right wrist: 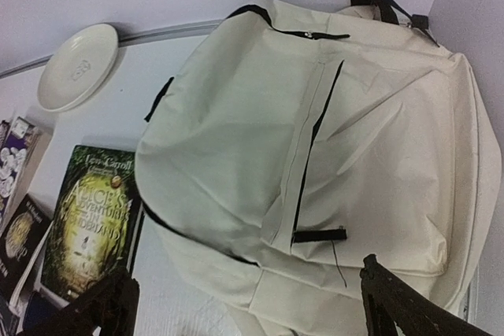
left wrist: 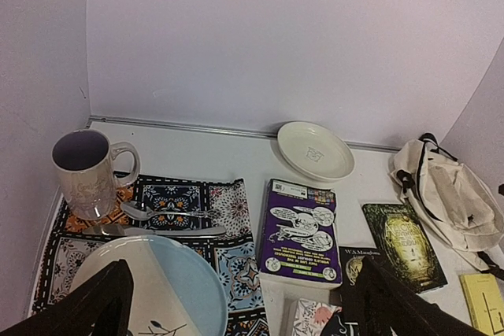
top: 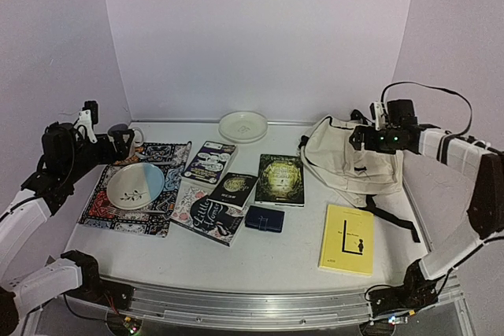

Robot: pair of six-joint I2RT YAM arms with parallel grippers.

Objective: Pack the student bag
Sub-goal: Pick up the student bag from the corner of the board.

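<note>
Near table edge: yellow book (top: 346, 239) lying flat, right of centre
Middle: small navy notebook (top: 264, 219); four books (top: 233, 189) just behind it, some overlapping
Left side: patterned placemat (top: 98, 206) with blue plate (top: 135, 186) and spoon (left wrist: 165, 212) on it, mug (left wrist: 88, 172) at its far corner
Left gripper (left wrist: 244, 267): over placemat, jaws wide apart, nothing held
Right gripper (right wrist: 247, 269): over backpack, jaws wide apart, empty
Backpack (top: 346, 161): far right of table, lying flat
Back wall: cream dish (top: 242, 126)
</note>
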